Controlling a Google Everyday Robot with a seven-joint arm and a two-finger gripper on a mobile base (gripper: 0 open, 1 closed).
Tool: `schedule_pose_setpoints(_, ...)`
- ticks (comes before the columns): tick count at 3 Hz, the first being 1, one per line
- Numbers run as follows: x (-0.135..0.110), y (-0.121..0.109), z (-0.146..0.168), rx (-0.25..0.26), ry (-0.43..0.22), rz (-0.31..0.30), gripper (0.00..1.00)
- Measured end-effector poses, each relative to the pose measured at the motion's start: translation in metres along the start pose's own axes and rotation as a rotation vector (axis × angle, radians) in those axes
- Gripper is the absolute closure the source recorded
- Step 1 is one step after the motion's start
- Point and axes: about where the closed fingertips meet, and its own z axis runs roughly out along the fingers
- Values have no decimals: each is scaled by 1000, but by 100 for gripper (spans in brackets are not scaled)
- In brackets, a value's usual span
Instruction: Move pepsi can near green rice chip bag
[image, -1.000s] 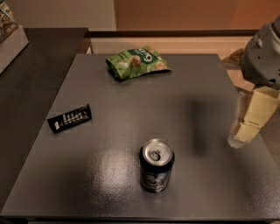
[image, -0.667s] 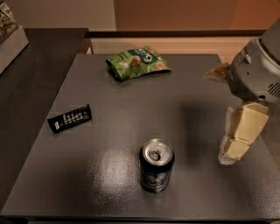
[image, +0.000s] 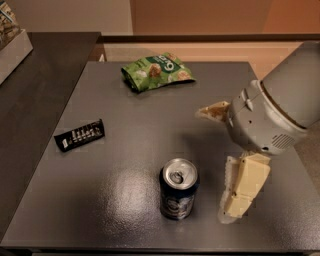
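The pepsi can (image: 178, 195), dark navy with a silver top, stands upright near the front middle of the grey table (image: 125, 165). The green rice chip bag (image: 156, 71) lies flat at the table's far side, well apart from the can. My gripper (image: 212, 165) hangs over the table just right of the can, open and empty. One pale finger (image: 212, 111) points left above the can's level. The other finger (image: 241, 190) reaches down close beside the can's right side without touching it.
A flat black wrapper with white marks (image: 80, 135) lies at the left of the table. A darker counter (image: 35, 100) adjoins the table on the left, with a box (image: 10, 35) at its far corner. The table's front edge is close to the can.
My gripper has moved left and down from the table's right edge to a spot just beside the can. The can, bag and wrapper have not moved.
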Motion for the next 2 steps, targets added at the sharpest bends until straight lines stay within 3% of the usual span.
schedule_pose_setpoints(2, -28, 15, 30, -51, -104, -60, 0)
